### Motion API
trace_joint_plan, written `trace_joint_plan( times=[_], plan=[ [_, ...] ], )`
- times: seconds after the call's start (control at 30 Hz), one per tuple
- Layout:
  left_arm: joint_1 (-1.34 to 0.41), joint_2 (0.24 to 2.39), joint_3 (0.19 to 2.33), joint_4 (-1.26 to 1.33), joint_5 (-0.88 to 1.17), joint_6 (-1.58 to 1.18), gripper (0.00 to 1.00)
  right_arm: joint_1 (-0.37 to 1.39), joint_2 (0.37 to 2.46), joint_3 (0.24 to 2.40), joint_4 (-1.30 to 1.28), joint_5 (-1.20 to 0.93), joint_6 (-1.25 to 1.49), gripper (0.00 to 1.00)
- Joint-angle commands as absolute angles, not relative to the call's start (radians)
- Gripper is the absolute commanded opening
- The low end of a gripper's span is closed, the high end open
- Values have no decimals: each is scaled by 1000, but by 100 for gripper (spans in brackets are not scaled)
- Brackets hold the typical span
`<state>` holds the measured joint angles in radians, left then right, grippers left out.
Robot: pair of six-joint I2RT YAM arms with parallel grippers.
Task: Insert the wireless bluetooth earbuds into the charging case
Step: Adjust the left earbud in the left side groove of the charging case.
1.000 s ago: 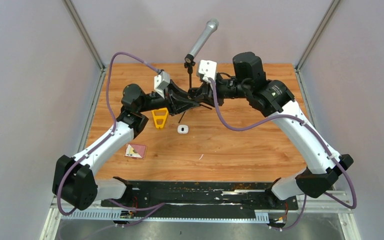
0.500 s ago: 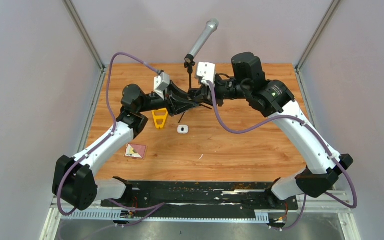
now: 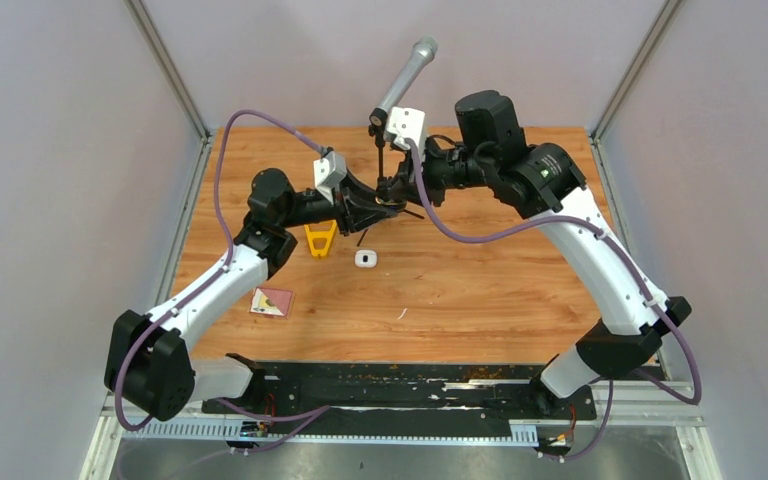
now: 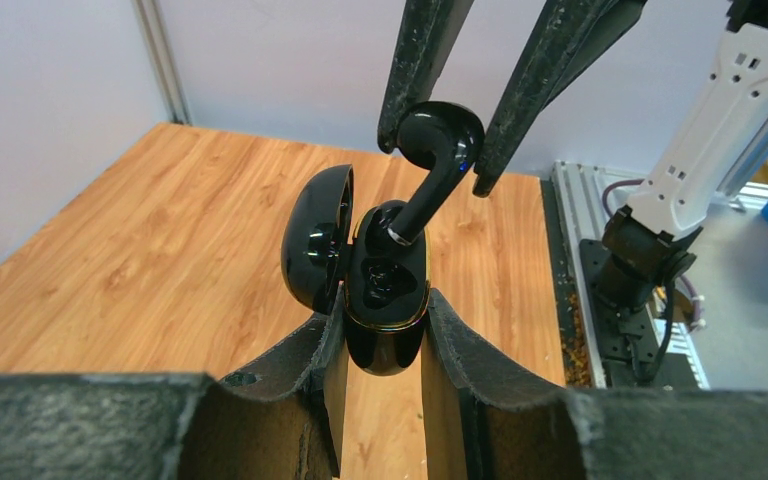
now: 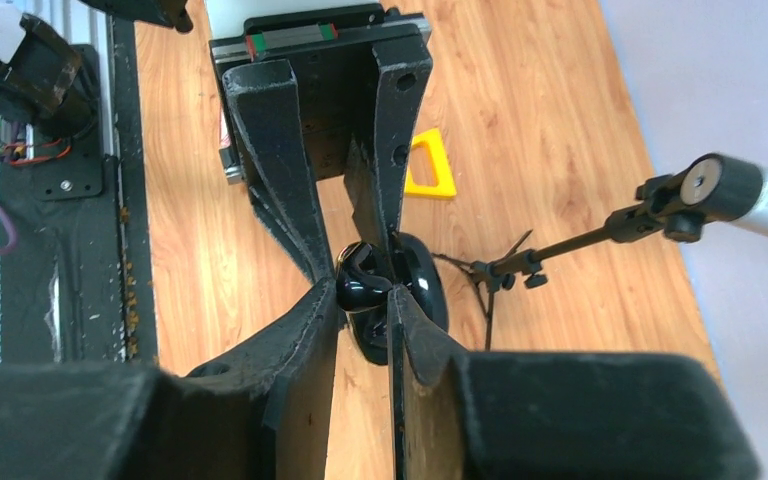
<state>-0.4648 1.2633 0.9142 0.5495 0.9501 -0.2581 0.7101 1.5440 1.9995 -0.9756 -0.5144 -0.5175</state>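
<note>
left hand [image 4: 382, 325] clamped glossy black open-lid charging case [image 4: 388, 275]; right hand [image 4: 438, 160] pinched glossy black stemmed earbud [image 4: 442, 132], stem tilted at socket. risk was jam, or slip onto wooden desk [image 4: 160, 230].

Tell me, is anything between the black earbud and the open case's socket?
Nothing visible. The right gripper holds the black earbud, stem tip at the socket of the black charging case; its lid is swung aside. The left gripper clamps the case.

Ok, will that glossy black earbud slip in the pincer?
Probably slippery: the glossy black earbud is rounded, pinched only at its bulb by the right pincer. Likely light, being tiny beside the open black charging case. It may pivot.
</note>
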Motion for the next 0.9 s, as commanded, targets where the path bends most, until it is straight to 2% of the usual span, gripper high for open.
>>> trace_joint_plan(
  times=[0.0,0.47,0.87],
  plan=[
    [-463,1224,910,501,928,-145,0,714,1576,2081,-1088,-528,-497,9],
    [-467,1217,912,368,963,-3,0,716,1693,2222,-1254,-480,-517,10],
    [-475,1225,914,368,952,-21,0,739,1765,2305,-1323,-436,-539,10]
  ],
)
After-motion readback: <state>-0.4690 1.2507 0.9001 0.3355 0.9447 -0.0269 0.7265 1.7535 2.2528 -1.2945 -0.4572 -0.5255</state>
